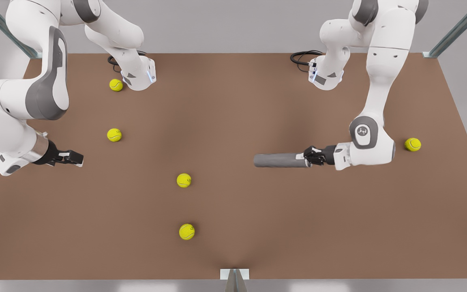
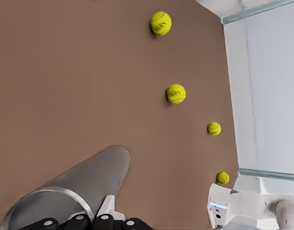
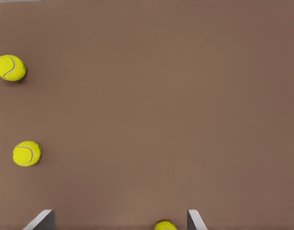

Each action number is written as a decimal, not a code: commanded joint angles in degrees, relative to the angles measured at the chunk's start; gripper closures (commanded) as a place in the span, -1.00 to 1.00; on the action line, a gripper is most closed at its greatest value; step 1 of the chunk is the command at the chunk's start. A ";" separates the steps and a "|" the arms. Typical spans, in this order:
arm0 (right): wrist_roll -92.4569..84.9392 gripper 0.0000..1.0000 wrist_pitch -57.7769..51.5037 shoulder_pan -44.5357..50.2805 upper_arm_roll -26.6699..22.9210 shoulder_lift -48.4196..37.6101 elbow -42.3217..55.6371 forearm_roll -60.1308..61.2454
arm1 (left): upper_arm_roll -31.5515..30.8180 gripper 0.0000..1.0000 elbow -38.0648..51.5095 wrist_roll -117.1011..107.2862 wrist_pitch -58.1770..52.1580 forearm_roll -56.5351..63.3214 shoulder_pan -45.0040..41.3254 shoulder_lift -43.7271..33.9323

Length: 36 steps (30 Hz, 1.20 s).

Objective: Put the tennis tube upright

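Your left claw (image 1: 309, 156) was clamped on one end of the tennis tube (image 1: 279, 160), which lay flat on the worktop (image 1: 233, 251); gripping there likely served tipping it upright. Your right claw (image 1: 77, 158) waited apart, fingers spread.

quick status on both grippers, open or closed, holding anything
Left gripper: shut on the tennis tube, at its end.
Right gripper: open, holding nothing, waiting above the table.
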 commanded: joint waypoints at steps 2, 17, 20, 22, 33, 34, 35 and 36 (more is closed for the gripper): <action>0.03 -1.00 0.00 0.09 0.00 -0.03 0.00 0.08 | 0.75 0.57 0.49 0.01 0.06 4.72 -0.02 -0.84; 0.03 -1.00 0.00 0.96 0.00 -0.03 0.00 -0.45 | 5.58 0.57 8.04 -23.01 0.41 40.58 -0.64 -9.63; 0.03 -1.00 -0.09 0.88 0.00 -0.03 0.00 -0.45 | 5.23 0.57 7.96 -31.53 0.24 49.45 -0.99 -11.47; 0.03 -1.00 0.00 0.88 0.00 -0.03 0.00 -0.45 | 4.44 0.57 7.96 -36.89 0.24 51.92 -1.08 -11.56; -0.41 -1.00 -0.17 0.26 0.00 -0.03 0.00 -0.18 | 4.35 0.57 7.96 -45.43 0.77 53.41 -3.28 -9.01; -0.41 -1.00 -0.44 -0.18 0.00 -0.03 0.00 0.08 | 4.35 0.57 7.96 -45.86 0.85 53.50 -3.28 -8.92; -0.41 -1.00 -0.61 -0.88 -0.26 -0.03 0.00 0.43 | 4.35 0.57 7.96 -45.87 0.85 53.41 -3.28 -8.84; -0.32 -1.00 -1.76 -0.53 -0.26 -0.03 0.00 -0.36 | 4.35 0.57 7.96 -45.95 0.94 53.41 -3.28 -8.22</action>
